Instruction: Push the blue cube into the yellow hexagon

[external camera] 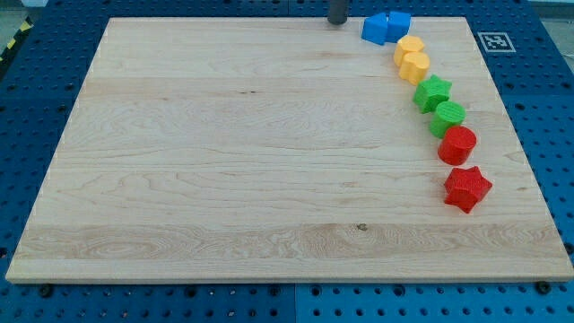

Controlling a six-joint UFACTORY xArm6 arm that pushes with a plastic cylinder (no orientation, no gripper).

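Two blue blocks sit touching at the view's top right: a blue block (pixel 376 29) on the left and a blue cube (pixel 398 23) on the right. Just below them are two touching yellow blocks, the upper a yellow hexagon (pixel 409 48), the lower a yellow block (pixel 415 65). The blue cube's lower edge nearly meets the upper yellow hexagon. My tip (pixel 337 21) is at the board's top edge, a short way left of the blue blocks, apart from them.
A curved line of blocks continues down the right side: a green star (pixel 433 92), a green round block (pixel 449 117), a red round block (pixel 458 144), a red star (pixel 467 187). The wooden board (pixel 224 161) lies on a blue perforated table. A marker tag (pixel 494 41) is at its top right corner.
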